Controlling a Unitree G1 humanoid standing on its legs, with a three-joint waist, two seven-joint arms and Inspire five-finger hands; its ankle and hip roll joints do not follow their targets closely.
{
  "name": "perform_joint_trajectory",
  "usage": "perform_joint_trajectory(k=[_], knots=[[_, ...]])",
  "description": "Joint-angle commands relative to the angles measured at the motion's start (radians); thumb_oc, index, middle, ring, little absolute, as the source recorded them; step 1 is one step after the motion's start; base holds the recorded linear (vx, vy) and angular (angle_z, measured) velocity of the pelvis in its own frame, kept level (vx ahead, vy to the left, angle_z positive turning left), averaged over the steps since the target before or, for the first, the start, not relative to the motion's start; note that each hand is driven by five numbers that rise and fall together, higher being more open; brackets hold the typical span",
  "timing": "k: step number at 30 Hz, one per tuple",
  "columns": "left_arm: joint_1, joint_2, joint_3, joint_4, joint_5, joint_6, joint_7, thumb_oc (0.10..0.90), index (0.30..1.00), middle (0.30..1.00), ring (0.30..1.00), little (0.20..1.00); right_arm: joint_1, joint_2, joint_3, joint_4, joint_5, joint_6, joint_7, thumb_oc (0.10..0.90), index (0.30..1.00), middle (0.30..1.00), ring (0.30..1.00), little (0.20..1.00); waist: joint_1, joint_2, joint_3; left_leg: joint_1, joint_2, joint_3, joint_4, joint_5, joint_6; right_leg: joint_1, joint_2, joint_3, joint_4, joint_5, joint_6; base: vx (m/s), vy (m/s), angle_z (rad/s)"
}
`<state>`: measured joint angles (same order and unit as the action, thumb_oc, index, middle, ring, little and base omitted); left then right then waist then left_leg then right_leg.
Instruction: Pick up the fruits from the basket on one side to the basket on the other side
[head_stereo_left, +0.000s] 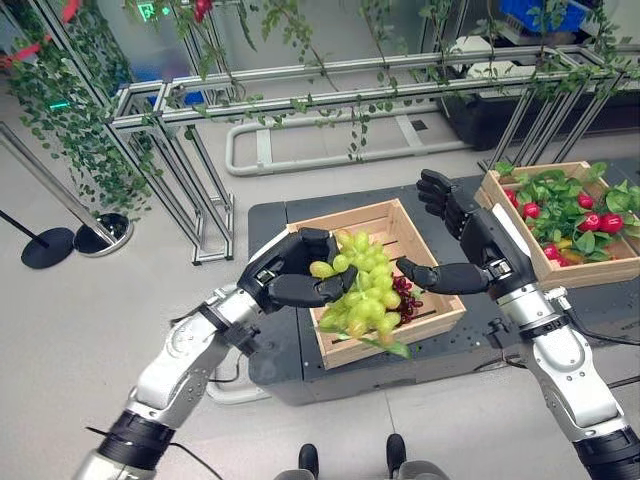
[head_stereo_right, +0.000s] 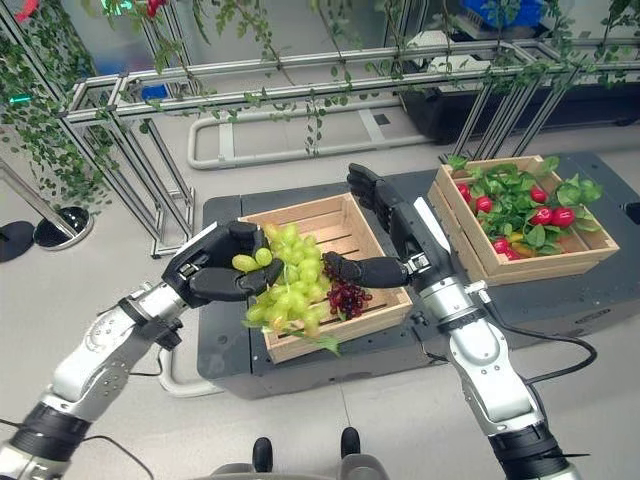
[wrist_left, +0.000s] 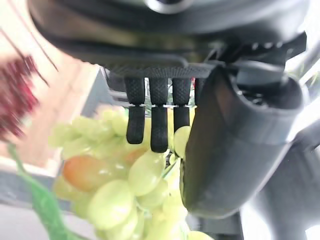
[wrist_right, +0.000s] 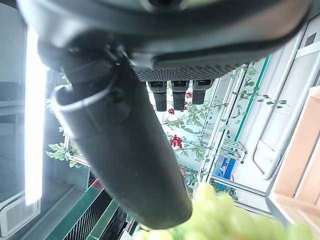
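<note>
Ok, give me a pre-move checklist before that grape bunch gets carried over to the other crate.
1. Left hand curled round the green grape bunch: ok.
2. Bunch lifted clear of the near crate: ok.
3. Right hand open, holding nothing: ok.
4. Right hand out of the carry path: not ok; its thumb reaches toward the bunch.
5. Dark red grapes left in the near crate: ok.
6. Room in the far crate: cannot tell; leaves and red fruit cover it.
</note>
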<state>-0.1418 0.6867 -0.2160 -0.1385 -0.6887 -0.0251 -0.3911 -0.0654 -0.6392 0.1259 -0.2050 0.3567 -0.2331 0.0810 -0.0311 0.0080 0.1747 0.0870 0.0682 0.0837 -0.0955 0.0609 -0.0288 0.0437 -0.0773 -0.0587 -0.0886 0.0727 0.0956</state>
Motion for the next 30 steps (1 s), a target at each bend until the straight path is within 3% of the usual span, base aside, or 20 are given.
perform_joint_trajectory(k=[1,12,17,23,28,30], knots=[[-0.115,-0.021,0.042,-0.103,-0.019,-0.113,0.003,0.4,0.3,0.3,0.3,0.3,-0.071,-0.015,-0.013,-0.093,0.058,-0.056,0.027,0.8,0.9,0.9,0.9,0.9,0.014,-0.008,-0.156,-0.018,0.014,-0.032,0.008,-0.06,0.008,0.015,-0.056,-0.015,0.001,-0.014,0.024,0.0,0.0,0.0],[-0.106,-0.014,0.091,-0.124,-0.005,-0.205,0.051,0.4,0.3,0.3,0.3,0.3,-0.069,-0.043,-0.029,-0.097,0.045,-0.02,0.109,0.8,0.9,0.9,0.9,0.9,0.015,-0.012,-0.164,-0.023,0.015,-0.037,0.008,-0.058,0.002,0.012,-0.057,-0.019,0.001,-0.015,0.023,0.0,0.0,0.0],[-0.108,0.016,0.096,-0.15,-0.023,-0.234,0.016,0.4,0.3,0.3,0.3,0.3,-0.079,-0.134,-0.033,-0.113,-0.008,0.038,0.189,0.8,0.9,0.9,0.9,0.9,0.015,-0.021,-0.168,-0.024,0.018,-0.037,0.008,-0.056,-0.002,0.011,-0.057,-0.022,0.001,-0.012,0.025,0.0,-0.011,0.02],[-0.144,0.06,0.085,-0.169,-0.056,-0.296,0.011,0.4,0.3,0.3,0.3,0.3,-0.12,-0.19,-0.013,-0.067,0.091,0.072,0.227,0.8,0.9,0.9,0.9,0.9,0.017,-0.03,-0.173,-0.021,0.019,-0.041,0.008,-0.056,-0.005,0.015,-0.056,-0.024,0.001,-0.011,0.025,0.0,0.0,0.0],[-0.139,0.011,0.101,-0.186,-0.227,-0.25,-0.036,0.4,0.3,0.3,0.3,0.3,-0.111,-0.157,-0.021,-0.062,0.063,0.05,0.209,0.8,0.9,0.9,0.9,0.9,0.019,-0.032,-0.177,-0.021,0.018,-0.044,0.008,-0.057,-0.005,0.016,-0.056,-0.024,0.001,-0.012,0.025,0.0,0.0,0.0],[-0.127,-0.046,0.096,-0.196,-0.291,-0.197,-0.061,0.4,0.3,0.3,0.3,0.3,-0.103,-0.128,-0.024,-0.068,0.041,0.034,0.205,0.8,0.9,0.9,0.9,0.9,0.018,-0.033,-0.176,-0.021,0.018,-0.047,0.008,-0.059,-0.004,0.017,-0.055,-0.021,0.001,-0.012,0.024,0.0,0.0,0.0]])
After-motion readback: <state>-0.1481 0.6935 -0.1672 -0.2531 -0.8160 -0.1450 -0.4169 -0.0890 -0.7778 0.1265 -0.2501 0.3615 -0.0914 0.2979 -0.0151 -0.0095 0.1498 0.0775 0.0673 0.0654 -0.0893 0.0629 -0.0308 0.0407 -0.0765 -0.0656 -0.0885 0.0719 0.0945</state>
